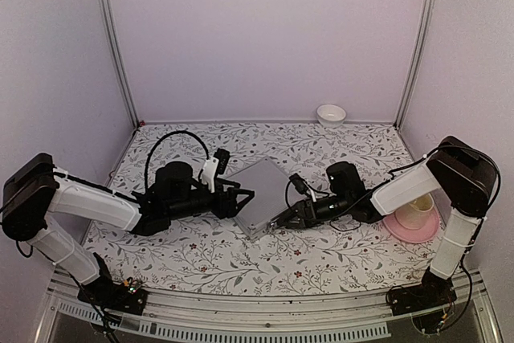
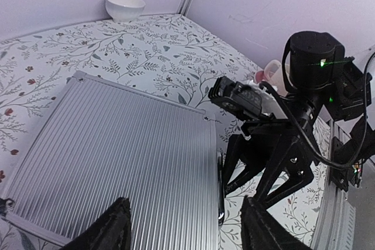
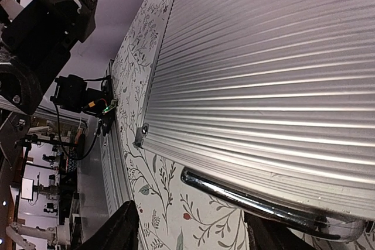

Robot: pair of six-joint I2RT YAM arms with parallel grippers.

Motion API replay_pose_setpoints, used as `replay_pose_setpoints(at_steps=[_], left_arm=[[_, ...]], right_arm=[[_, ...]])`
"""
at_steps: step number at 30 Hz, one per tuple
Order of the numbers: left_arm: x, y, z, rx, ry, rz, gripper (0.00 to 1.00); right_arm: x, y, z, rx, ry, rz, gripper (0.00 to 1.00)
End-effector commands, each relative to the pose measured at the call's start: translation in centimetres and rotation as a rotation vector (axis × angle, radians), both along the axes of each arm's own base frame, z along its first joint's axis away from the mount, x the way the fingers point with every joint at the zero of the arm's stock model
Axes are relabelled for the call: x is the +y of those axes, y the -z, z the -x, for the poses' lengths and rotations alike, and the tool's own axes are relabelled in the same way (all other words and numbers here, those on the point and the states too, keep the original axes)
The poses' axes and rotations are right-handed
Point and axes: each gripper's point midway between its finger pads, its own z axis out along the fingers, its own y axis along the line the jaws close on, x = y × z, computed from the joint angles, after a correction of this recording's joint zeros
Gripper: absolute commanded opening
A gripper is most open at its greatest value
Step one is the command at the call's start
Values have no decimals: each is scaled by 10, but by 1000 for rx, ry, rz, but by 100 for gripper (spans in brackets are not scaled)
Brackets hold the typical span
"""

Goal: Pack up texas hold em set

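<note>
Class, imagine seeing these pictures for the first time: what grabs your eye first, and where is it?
The closed silver briefcase lies mid-table on the floral cloth, with the left tool and right tool, both open, at its edges. A white bowl sits by the far wall; a cream cup on a pink plate stands at the right.

Ribbed, satin-bright aluminium briefcase with glossy chrome handle; matt floral-printed surface; glossy white bowl

The briefcase lies between left tool and right tool, bowl behind.
</note>
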Motion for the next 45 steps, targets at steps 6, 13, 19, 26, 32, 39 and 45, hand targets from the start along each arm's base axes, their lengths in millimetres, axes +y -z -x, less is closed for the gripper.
replay_pose_setpoints(at_steps=[6,13,19,26,32,39,45], left_arm=[[4,-1,1,1,-2,20,64],[2,-2,1,1,1,28,64],[2,0,2,6,4,28,64],[2,0,1,6,3,28,64],[2,0,1,7,2,29,64],[2,1,2,10,4,30,64],[2,1,2,12,5,31,64]], right_arm=[[10,-32,-9,-74,9,-84,62],[9,-42,-7,-75,13,-108,62],[9,-43,-9,-79,23,-113,61],[11,-38,-9,-69,18,-118,61],[6,-37,-4,-64,18,-113,62],[1,-37,1,-57,29,-106,62],[-1,-35,3,-49,27,-99,62]])
